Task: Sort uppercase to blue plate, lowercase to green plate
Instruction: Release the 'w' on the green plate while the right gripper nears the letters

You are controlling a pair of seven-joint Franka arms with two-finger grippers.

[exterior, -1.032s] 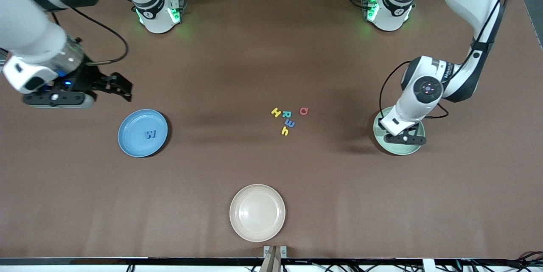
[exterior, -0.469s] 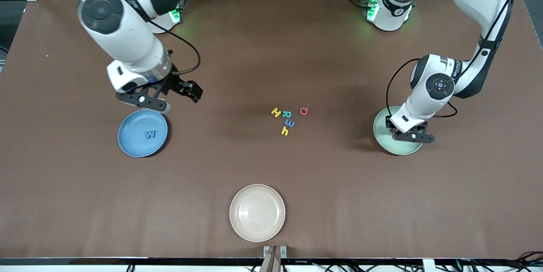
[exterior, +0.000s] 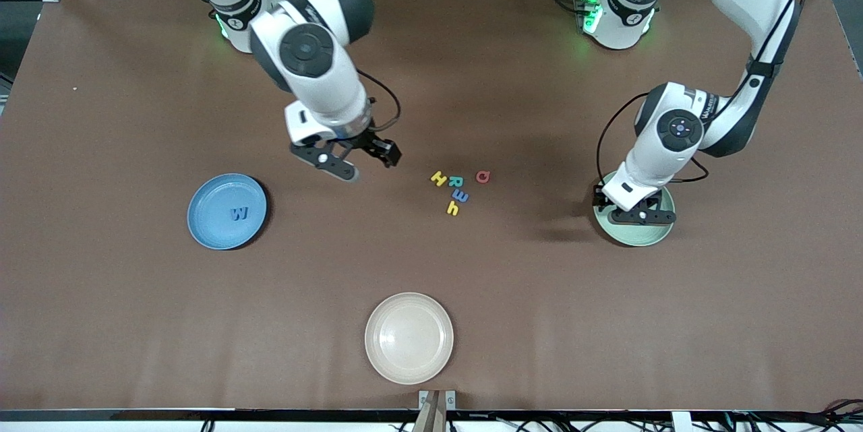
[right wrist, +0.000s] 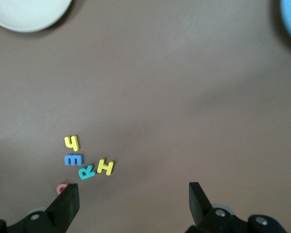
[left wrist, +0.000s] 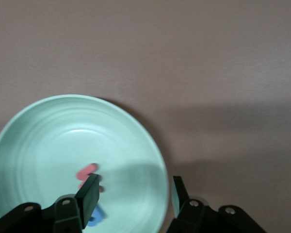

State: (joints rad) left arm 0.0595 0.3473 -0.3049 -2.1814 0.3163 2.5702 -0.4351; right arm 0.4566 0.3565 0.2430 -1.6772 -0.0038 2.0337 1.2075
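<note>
Blue plate (exterior: 226,211) holds W (exterior: 238,213); green plate (left wrist: 48,131) holds red and blue pieces — both tools open, empty.

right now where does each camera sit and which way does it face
Front view: high across the table, facing both arms' bases; shows both arms, blue plate, cream plate.
Left wrist view: looks down past the open left gripper into the green plate.
Right wrist view: looks down past the open right gripper at the loose letters, also in front view.
</note>
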